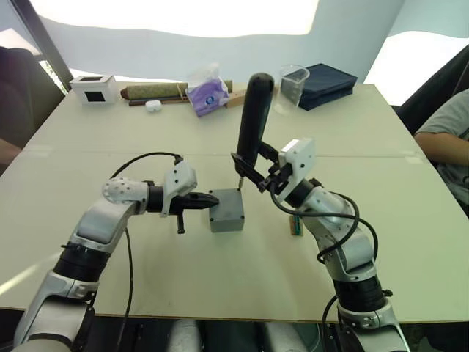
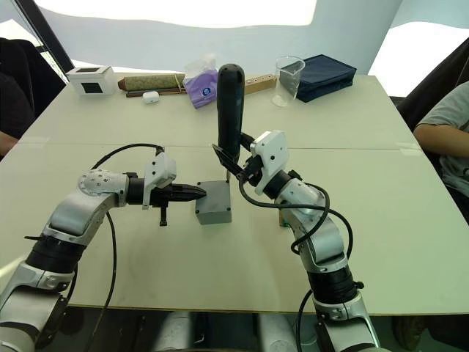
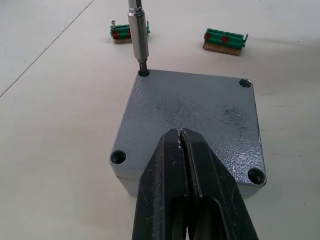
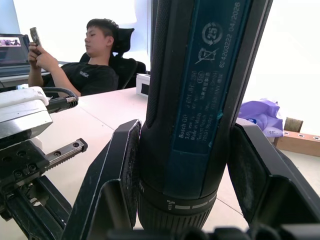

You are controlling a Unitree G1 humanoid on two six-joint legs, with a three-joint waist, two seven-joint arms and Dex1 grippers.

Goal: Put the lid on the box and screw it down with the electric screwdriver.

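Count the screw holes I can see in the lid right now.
4, one at each corner of the lid: the electric screwdriver has its bit in one, three are open. The shut left gripper rests on the lid between the two nearer holes.

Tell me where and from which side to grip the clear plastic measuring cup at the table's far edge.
Grip the clear plastic cup across its upper wall near the rim, coming from the near, robot-facing side. It stands upright with the mouth open, and the dark blue case crowds its far right side, while the near side looks unobstructed.
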